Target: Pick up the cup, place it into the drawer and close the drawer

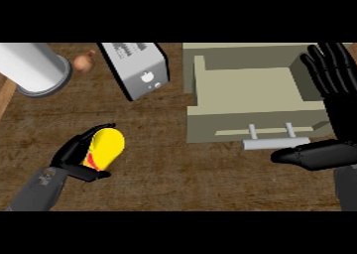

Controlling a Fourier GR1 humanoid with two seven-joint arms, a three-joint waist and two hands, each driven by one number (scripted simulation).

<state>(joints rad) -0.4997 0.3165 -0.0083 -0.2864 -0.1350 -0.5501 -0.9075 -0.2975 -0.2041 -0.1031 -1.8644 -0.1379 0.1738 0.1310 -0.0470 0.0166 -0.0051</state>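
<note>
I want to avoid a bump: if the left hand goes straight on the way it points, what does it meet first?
Probably the toaster: the left hand, curled round the yellow cup, points up and slightly right. Height is unclear.

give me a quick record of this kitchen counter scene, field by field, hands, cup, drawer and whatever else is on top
left hand: curled round the yellow cup, lower left
right hand: open, fingers straight, at the drawer's right side
drawer: pulled open, nothing visible inside, handle facing the robot
cup in drawer: not yet
other items: toaster, white cylinder, small brown item at upper left
</note>
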